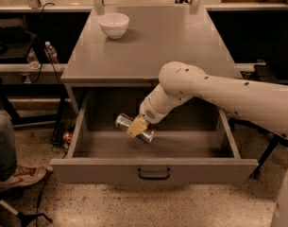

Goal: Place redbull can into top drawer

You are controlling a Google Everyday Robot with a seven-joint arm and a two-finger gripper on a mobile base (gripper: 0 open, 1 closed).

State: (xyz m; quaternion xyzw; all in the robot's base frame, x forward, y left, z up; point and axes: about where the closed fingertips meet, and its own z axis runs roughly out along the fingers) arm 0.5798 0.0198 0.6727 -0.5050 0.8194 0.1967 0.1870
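Observation:
The top drawer (153,170) is pulled wide open below the grey cabinet top, its front panel with a dark bar handle facing me. The redbull can (125,123), silver and shiny, lies on its side inside the drawer, left of centre. My gripper (136,126) reaches down into the drawer from the right, its tan fingers opening at the can. The can is low in the drawer; I cannot tell if it touches the floor.
A white bowl (114,24) stands at the back left of the cabinet top (181,46). A clear plastic bottle (50,51) sits on a shelf at left. A small reddish can (67,137) lies on the floor by the drawer. A person's leg and shoe (18,176) are at lower left.

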